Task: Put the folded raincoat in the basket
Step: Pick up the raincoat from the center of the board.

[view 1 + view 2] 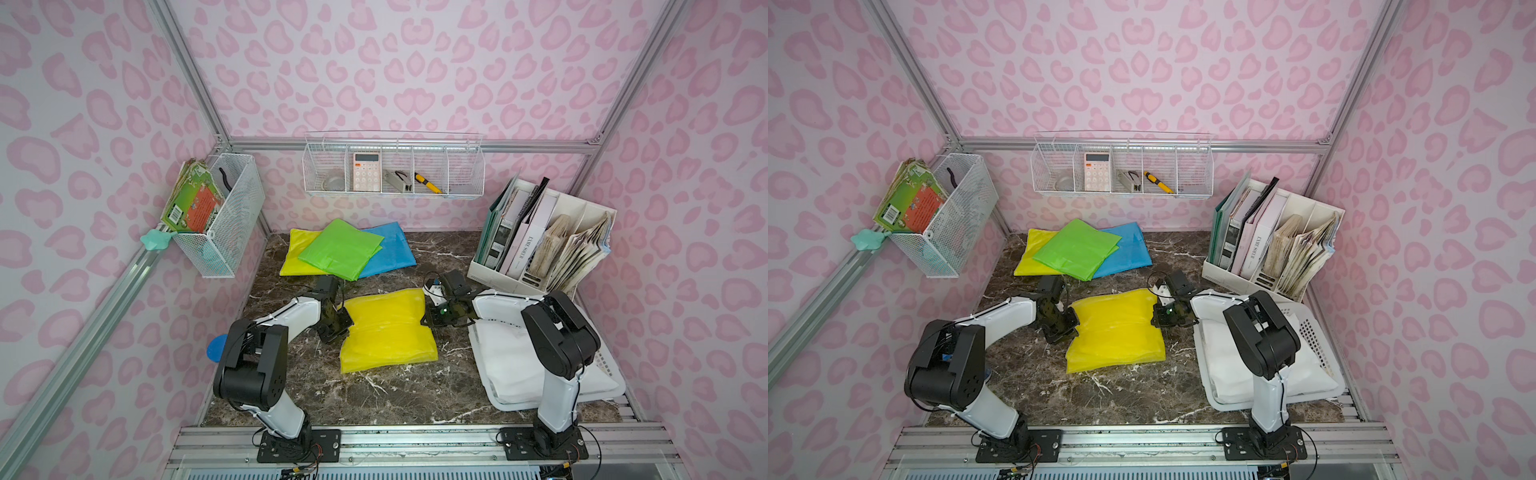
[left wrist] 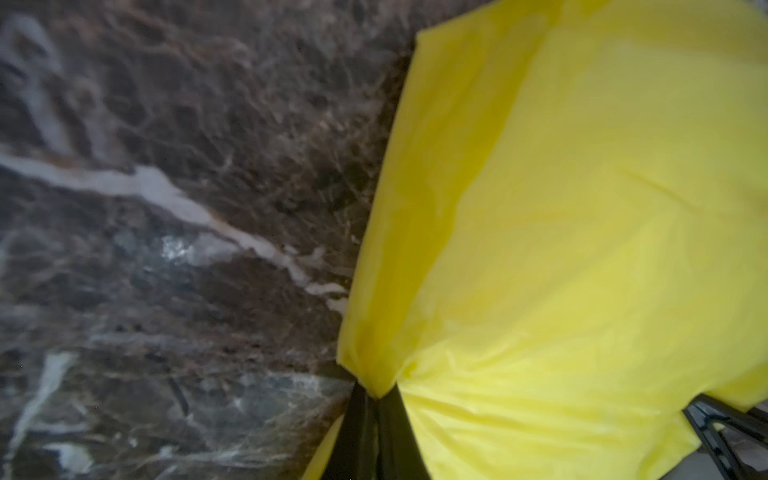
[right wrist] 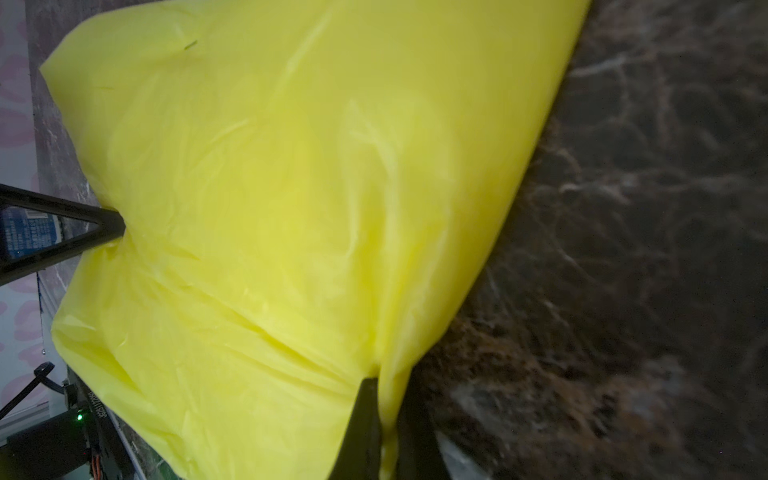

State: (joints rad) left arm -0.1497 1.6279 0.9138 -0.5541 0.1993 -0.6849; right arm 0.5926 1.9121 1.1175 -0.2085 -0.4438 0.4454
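In a top view, the folded yellow plastic raincoat is lying on the dark marbled counter just beside the low white perforated plastic basket, outside it, while the left claw is clenching its left edge and the right claw is pinching its edge nearest the basket.

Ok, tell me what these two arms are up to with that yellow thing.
Both arms hold the folded yellow raincoat in the middle of the marble table. The left hand is pinched shut on one side edge, and the right hand on the opposite one. It is not yet in the basket, which sits beside the right arm with something white in it. Three more folded raincoats lie at the back.
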